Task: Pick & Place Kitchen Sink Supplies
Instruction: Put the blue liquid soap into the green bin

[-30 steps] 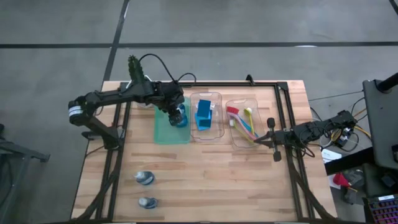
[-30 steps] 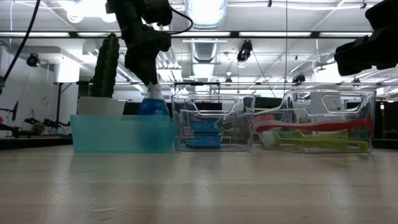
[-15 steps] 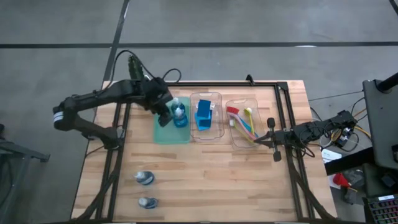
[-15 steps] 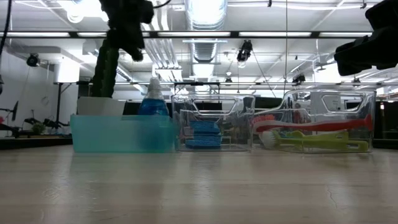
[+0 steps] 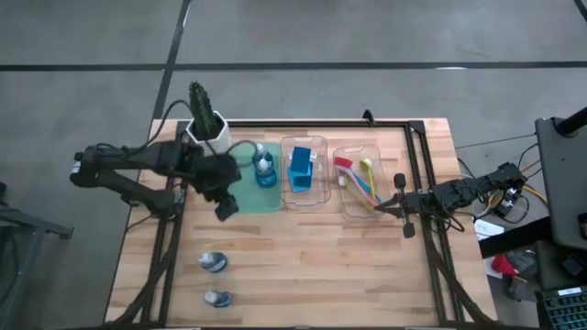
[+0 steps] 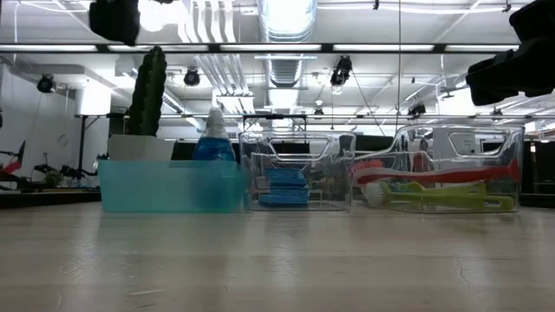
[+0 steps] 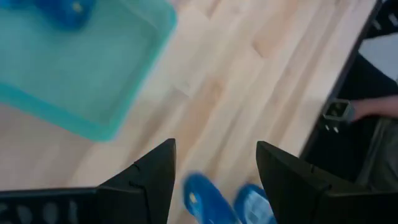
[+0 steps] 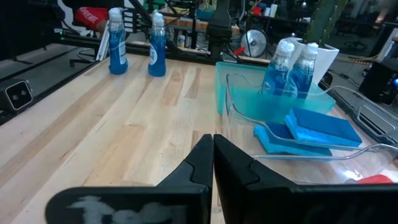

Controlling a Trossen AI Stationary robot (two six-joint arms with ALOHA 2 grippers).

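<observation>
Pale planked wooden bench (image 5: 312, 266) carrying three shallow trays in a row: a translucent green tray (image 5: 246, 188), a clear tray (image 5: 304, 172) with stacked blue block sponges (image 5: 300, 170), and a second clear tray (image 5: 360, 181) with long-handled brushes (image 5: 358, 181) (pink, yellow-green and blue). Two rounded blue bottles (image 5: 263, 167) with white tops stand upright at the far end of the green tray, beside the potted cactus (image 5: 205, 116); two more bottles (image 5: 214, 263) stand on bare wood near the bench's front left corner. The left hand (image 5: 225, 203) hovers over the green tray's near left corner, fingers (image 7: 152, 177) half open and empty, well apart from both bottle pairs. The right hand (image 5: 401, 206) waits past the brush tray's right side, fingers (image 8: 205, 158) pressed together on nothing.
</observation>
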